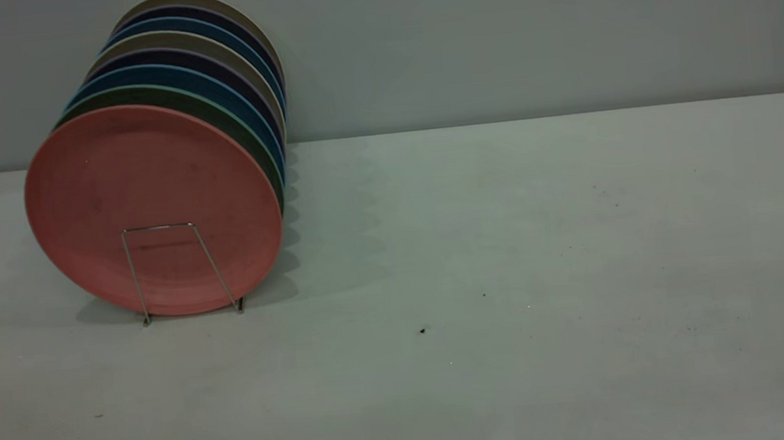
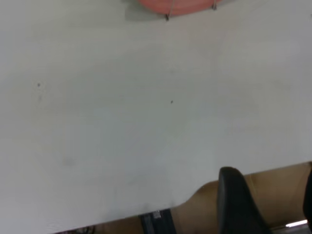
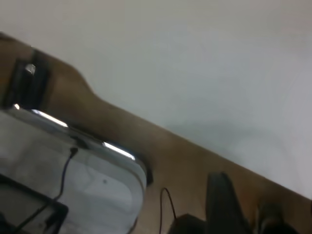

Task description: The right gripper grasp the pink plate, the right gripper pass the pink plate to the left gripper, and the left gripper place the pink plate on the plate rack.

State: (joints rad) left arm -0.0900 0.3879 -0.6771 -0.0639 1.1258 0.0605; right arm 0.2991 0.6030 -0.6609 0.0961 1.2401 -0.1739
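1. Currently we see the white table (image 1: 505, 239) bare from the rack to its right edge and front.
2. The round salmon-pink matte plate (image 1: 152, 197) stands on edge in the thin silver wire plate rack (image 1: 179, 268), far left, near the grey wall (image 1: 524, 35).
3. Its flat face points at the exterior camera. The green, blue, dark and beige plates (image 1: 212, 66) line up behind it, towards the wall.
4. The left gripper (image 2: 280, 202) sits off the table's edge, jaws apart and empty.
5. The right gripper (image 3: 243, 209) is also off the edge; its jaws are partly open.
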